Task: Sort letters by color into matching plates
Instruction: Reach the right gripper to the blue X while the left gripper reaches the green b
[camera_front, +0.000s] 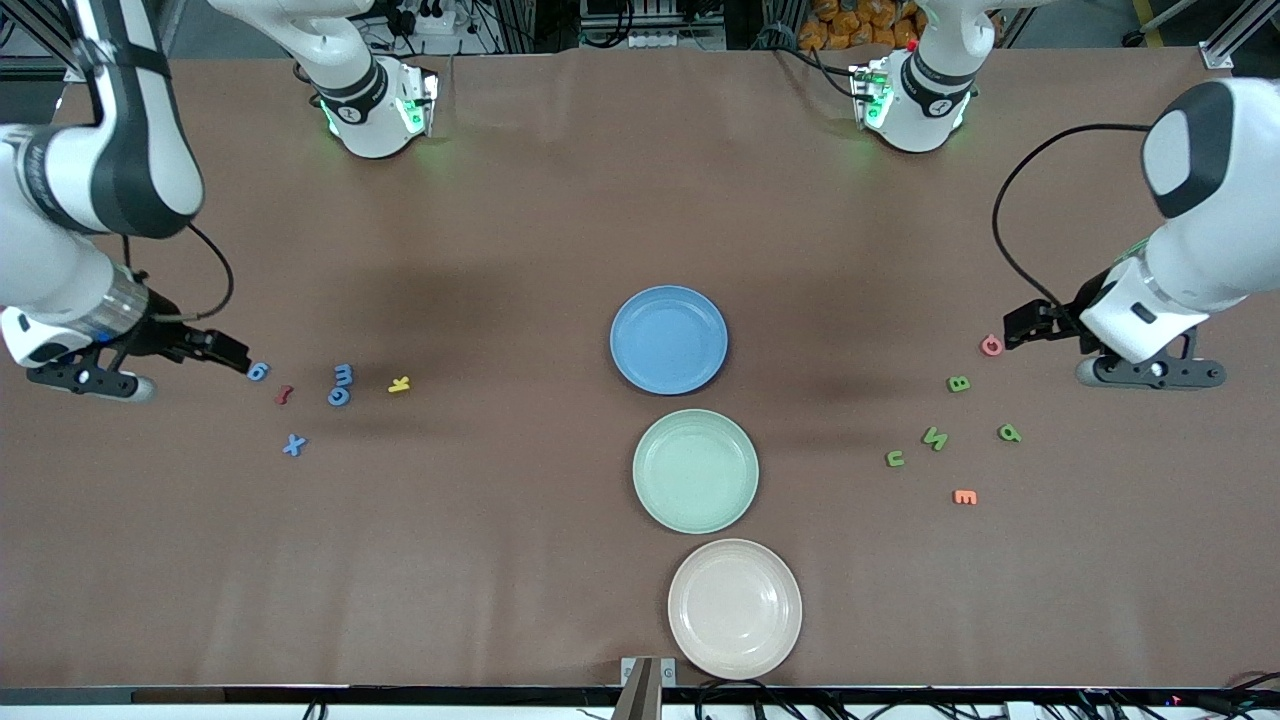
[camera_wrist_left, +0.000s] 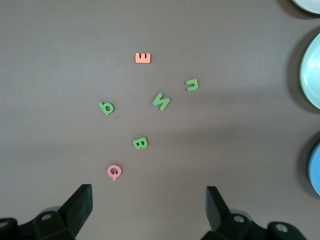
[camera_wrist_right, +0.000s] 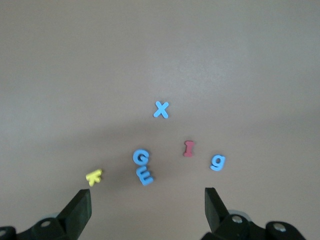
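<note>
Both pincers stand open and empty: the left pincer (camera_front: 1020, 325) hangs just beside the pink letter (camera_front: 991, 346) at its end of the brown tabletop (camera_front: 500, 250), the right pincer (camera_front: 232, 352) just beside the blue g (camera_front: 258, 372) at the other end. Midway between them lie the blue plate (camera_front: 669, 339), the mint green plate (camera_front: 696, 471) nearer the front camera, and the beige-pink plate (camera_front: 735, 608) nearest. Four green letters (camera_front: 935, 438) lie near the left pincer, four blue letters (camera_front: 342, 384) near the right pincer, none in a plate.

A robotics lab: two white arms bolted along a brown-covered bench (camera_front: 560, 200), aluminium framing (camera_front: 1235, 35), power strips (camera_front: 430, 20) and loose cables (camera_front: 1010, 230) at its edges.
</note>
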